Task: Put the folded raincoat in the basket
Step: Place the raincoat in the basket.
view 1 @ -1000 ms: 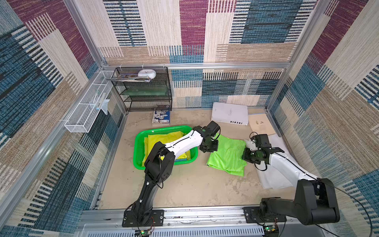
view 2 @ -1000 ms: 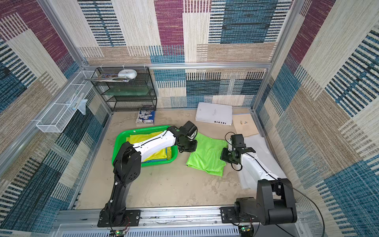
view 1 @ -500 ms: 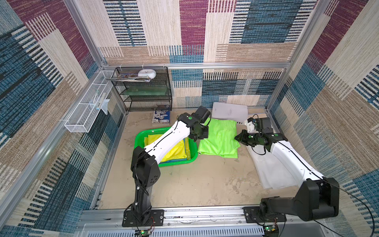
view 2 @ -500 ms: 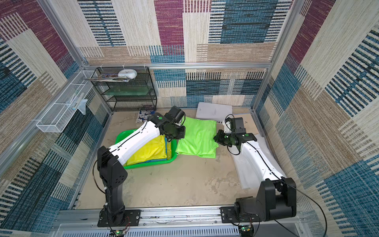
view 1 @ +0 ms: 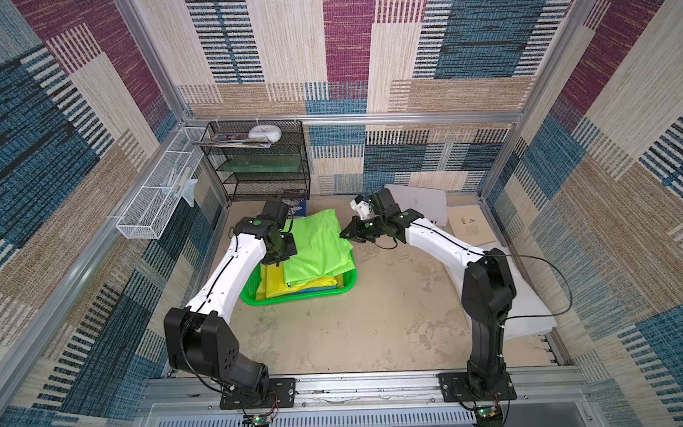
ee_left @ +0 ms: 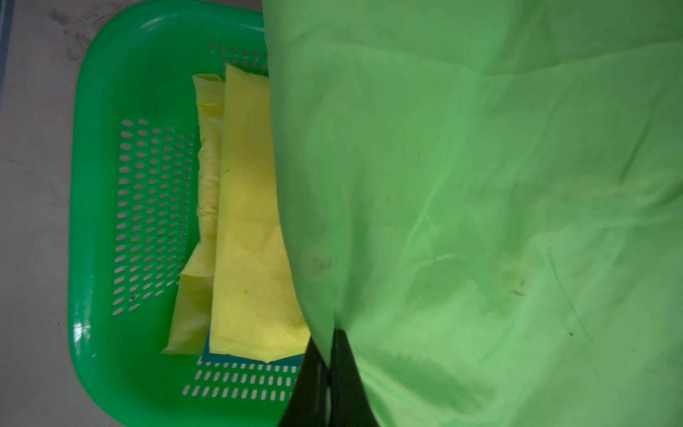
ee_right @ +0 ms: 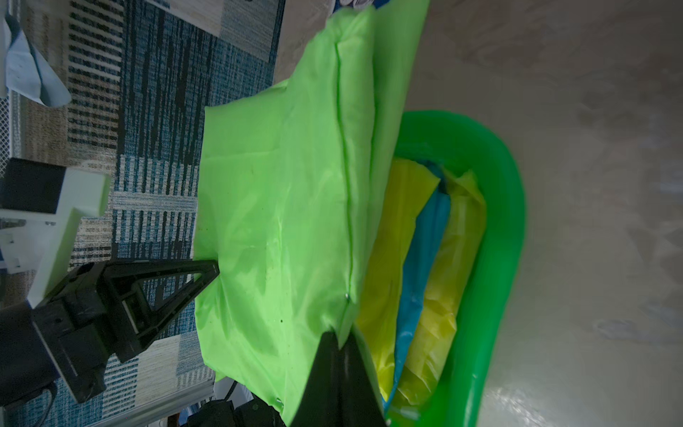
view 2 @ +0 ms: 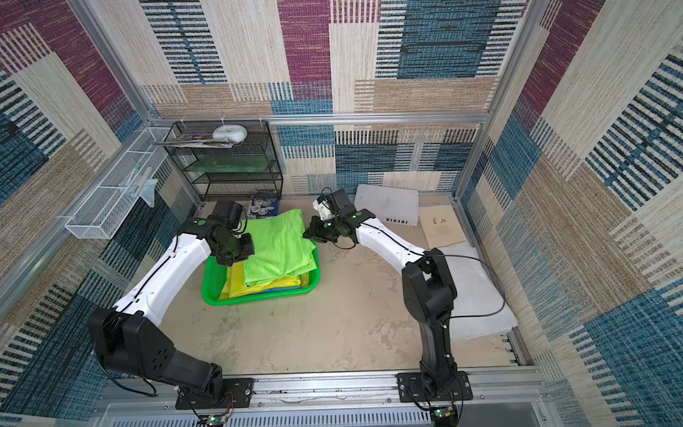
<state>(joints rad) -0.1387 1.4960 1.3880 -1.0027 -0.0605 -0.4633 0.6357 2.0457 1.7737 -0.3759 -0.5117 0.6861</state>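
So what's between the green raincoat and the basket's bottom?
Folded yellow sheets and a blue one, under the light green folded raincoat in the bright green perforated plastic basket; both wrist views show them.

The raincoat (ee_left: 480, 222) clamped in the left gripper (ee_left: 330, 340) is thin, smooth sheeting with a soft sheen. Below that claw the basket (ee_left: 99, 222) is glossy perforated plastic; the yellow sheets (ee_left: 247, 222) in it look matt. The tabletop (view 1: 369, 314) beside is rough, blotchy.

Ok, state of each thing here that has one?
Lime-green folded plastic raincoat: folded, gripped on two sides, over the basket.
Bright green perforated plastic basket: holds folded yellow and blue sheets.
Left gripper: shut on the raincoat.
Right gripper: shut on the raincoat.
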